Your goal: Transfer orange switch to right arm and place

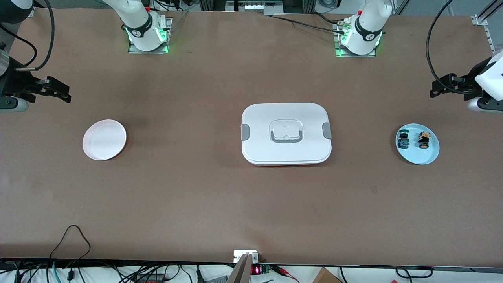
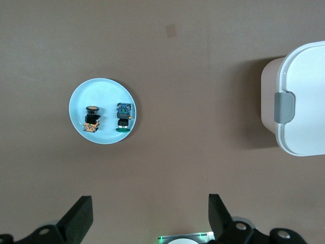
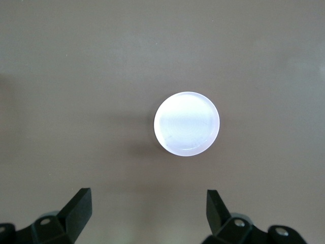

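On the blue plate: orange switch (image 1: 423, 140) lies on its side on the blue plate (image 1: 429, 157) at the left arm's end of the table, just beside the blue-and-green switch (image 1: 403, 140), apparently not touching it.
Left gripper: left gripper (image 2: 150, 216) hangs in the air above the table near that plate, fingers spread wide, holding nothing.
Right gripper: right gripper (image 3: 149, 213) waits above the right arm's end of the table, fingers equally wide and empty, near the white plate (image 1: 104, 139).
Centre: white lidded box (image 1: 286, 133) sits between the two plates.
Handling: likely light, rigid and hard, prone to rolling on its round cap.
Grip spot: probably across the squarer black body, leaving the cap end free for the handover.
Risk: nudging the neighbouring switch.
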Action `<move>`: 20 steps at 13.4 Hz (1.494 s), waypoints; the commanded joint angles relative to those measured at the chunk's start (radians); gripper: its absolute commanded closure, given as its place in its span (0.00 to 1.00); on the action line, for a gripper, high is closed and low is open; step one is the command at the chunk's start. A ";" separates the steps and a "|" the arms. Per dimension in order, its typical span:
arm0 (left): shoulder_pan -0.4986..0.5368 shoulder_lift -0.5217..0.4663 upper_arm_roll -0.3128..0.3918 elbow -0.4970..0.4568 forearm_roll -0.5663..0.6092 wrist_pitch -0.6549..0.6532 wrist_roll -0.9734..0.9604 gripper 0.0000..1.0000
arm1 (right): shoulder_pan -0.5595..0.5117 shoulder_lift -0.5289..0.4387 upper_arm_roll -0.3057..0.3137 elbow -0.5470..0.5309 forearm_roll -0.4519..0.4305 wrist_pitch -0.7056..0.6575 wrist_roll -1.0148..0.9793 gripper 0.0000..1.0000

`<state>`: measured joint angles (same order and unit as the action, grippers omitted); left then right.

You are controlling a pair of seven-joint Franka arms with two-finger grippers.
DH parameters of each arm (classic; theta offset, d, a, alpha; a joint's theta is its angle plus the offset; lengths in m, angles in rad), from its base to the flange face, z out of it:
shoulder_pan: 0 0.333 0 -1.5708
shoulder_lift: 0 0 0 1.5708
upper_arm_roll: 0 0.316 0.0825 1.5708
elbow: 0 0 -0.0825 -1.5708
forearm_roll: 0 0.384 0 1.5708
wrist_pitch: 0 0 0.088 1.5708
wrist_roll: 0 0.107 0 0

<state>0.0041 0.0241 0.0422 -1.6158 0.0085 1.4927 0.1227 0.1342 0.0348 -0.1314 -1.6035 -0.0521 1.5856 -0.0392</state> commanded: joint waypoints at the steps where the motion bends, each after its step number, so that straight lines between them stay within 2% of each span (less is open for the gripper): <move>1: -0.018 0.022 0.004 0.048 0.021 -0.029 -0.017 0.00 | 0.001 0.002 0.001 0.019 -0.014 -0.015 0.007 0.00; 7: -0.003 0.022 0.005 0.030 -0.005 -0.089 -0.020 0.00 | 0.001 0.002 0.001 0.019 -0.014 -0.013 0.007 0.00; 12: 0.013 0.011 0.004 -0.079 -0.007 -0.184 -0.014 0.00 | 0.001 0.000 0.001 0.020 -0.014 -0.013 0.012 0.00; 14: 0.016 0.019 0.004 -0.099 -0.005 -0.140 0.017 0.00 | 0.001 0.002 0.001 0.020 -0.015 -0.013 0.015 0.00; 20: 0.106 0.022 0.004 -0.317 -0.007 0.153 0.277 0.00 | -0.001 0.002 0.001 0.020 -0.014 -0.013 0.010 0.00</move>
<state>0.0801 0.0613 0.0507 -1.8658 0.0071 1.5704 0.3176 0.1337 0.0348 -0.1319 -1.5986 -0.0526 1.5856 -0.0392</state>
